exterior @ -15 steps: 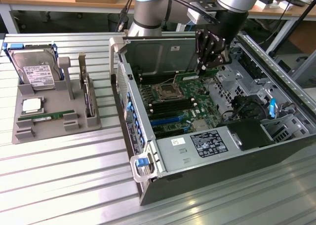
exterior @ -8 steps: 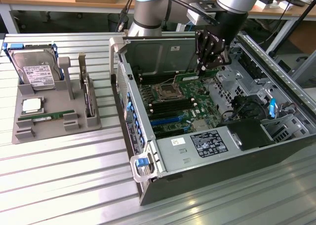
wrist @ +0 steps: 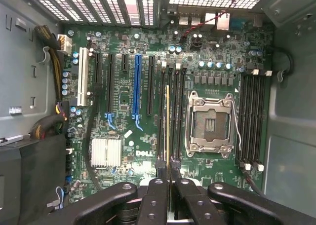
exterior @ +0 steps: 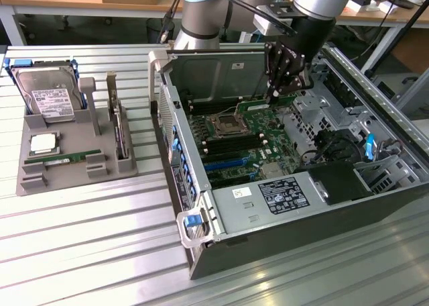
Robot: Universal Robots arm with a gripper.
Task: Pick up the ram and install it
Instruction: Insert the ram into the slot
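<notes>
The ram [exterior: 261,106] is a thin green stick, and my gripper [exterior: 280,96] is shut on it inside the open computer case [exterior: 268,215]. In the wrist view the ram [wrist: 168,121] shows edge-on as a narrow yellowish line between my black fingers [wrist: 157,198]. My gripper [wrist: 169,183] holds it over the black memory slots [wrist: 176,111] beside the empty CPU socket [wrist: 210,124]. Whether the ram touches a slot I cannot tell.
On the exterior view's left, a grey fixture [exterior: 74,178] carries a silver hard drive [exterior: 45,94], a dark expansion card [exterior: 119,128], a CPU chip [exterior: 43,143] and another green stick [exterior: 64,158]. Case walls, cables [wrist: 47,52] and a second memory bank [wrist: 252,116] surround the board.
</notes>
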